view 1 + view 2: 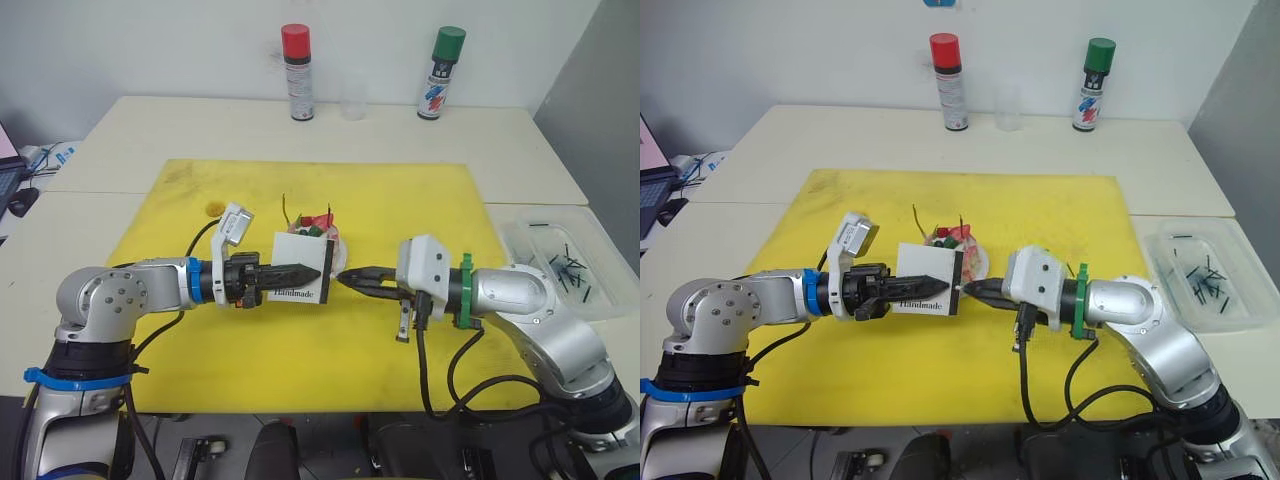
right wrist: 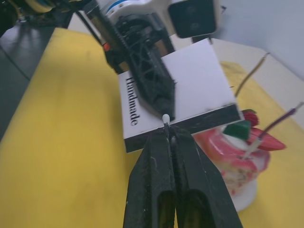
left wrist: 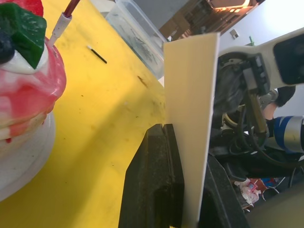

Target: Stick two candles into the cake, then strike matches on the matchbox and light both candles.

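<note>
Two silver robot arms reach inward over a yellow mat (image 1: 200,350) that covers the near part of a pale table (image 1: 520,150). On the left, the left gripper (image 1: 305,272) has its black fingers closed flat on a white matchbox (image 1: 298,268), holding it upright on edge above the mat, with the word "Handmade" along its lower face and a dark striking strip (image 2: 209,119) along one side. From the right, the right gripper (image 1: 345,279) points straight at the box, its fingers pressed together on a match (image 2: 166,121); only the match's small white head shows beyond the fingertips, right at the striking strip.

Just behind the matchbox sits the cake (image 1: 962,248), small, round, pink and white, on a white plate (image 3: 23,164), topped with strawberry, green pieces and a dark berry. Two thin candles (image 2: 251,73) stand up out of its top, tilted apart. No flame is visible on either.

Farther right, off the mat on the table, a clear plastic tray (image 1: 1230,310) holds a scatter of short dark matches (image 1: 1200,268). One more match (image 3: 97,53) lies loose on the mat to the right of the cake. At the table's far edge stand a red-capped spray can (image 1: 297,72), a green-capped spray can (image 1: 441,73), and a clear plastic cup (image 1: 352,100) between them.
</note>
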